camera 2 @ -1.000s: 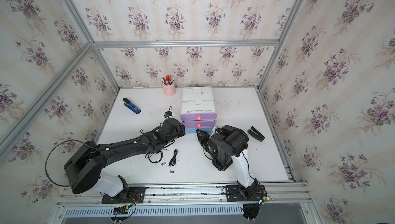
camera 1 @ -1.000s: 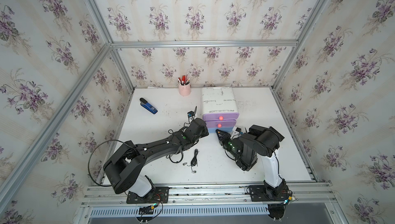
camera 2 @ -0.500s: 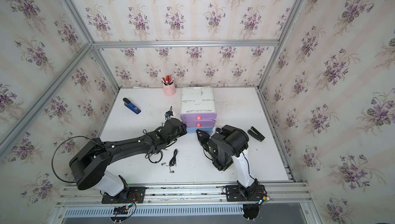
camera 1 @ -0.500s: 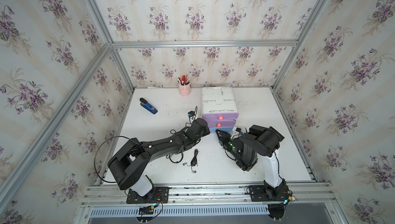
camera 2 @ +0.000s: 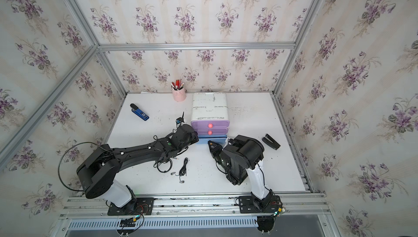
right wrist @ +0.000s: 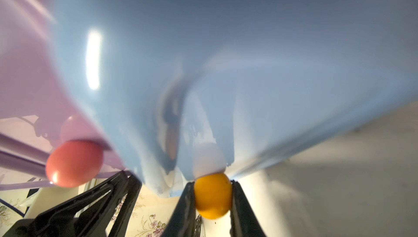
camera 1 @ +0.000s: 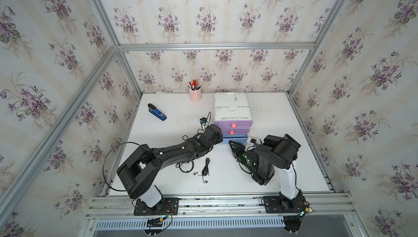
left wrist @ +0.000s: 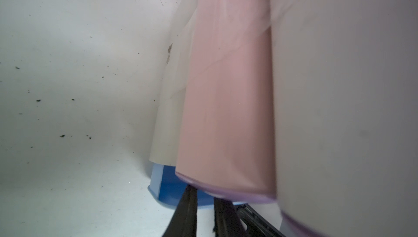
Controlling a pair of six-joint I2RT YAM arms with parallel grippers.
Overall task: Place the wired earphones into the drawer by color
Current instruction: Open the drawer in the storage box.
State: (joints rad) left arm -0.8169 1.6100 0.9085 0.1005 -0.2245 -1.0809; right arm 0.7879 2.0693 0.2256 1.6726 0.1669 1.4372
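The right claw (right wrist: 211, 184) is clenched on the orange knob (right wrist: 213, 202) of the light blue bottom drawer (camera 1: 235, 139). This drawer juts out slightly beyond the two purple drawers above it in the white drawer unit (camera 1: 231, 106). The left claw (left wrist: 204, 198) sits at the unit's side by that drawer's corner. Its fingers stand narrowly apart, and I cannot tell whether anything is pinched between them.

Black wired earphones (camera 1: 205, 168) lie on the bench (camera 1: 271, 120) in front of the unit as a folded bundle, with the earbuds spilled beside it. A looser black coil (camera 1: 186, 168) lies partly under the left arm. No white or red set is visible.

The cables look light, limp and tangle-prone. A pinch across the bunched middle should lift most strands together. Taking one by an earbud would likely leave the rest trailing to snag on the drawer's edge.
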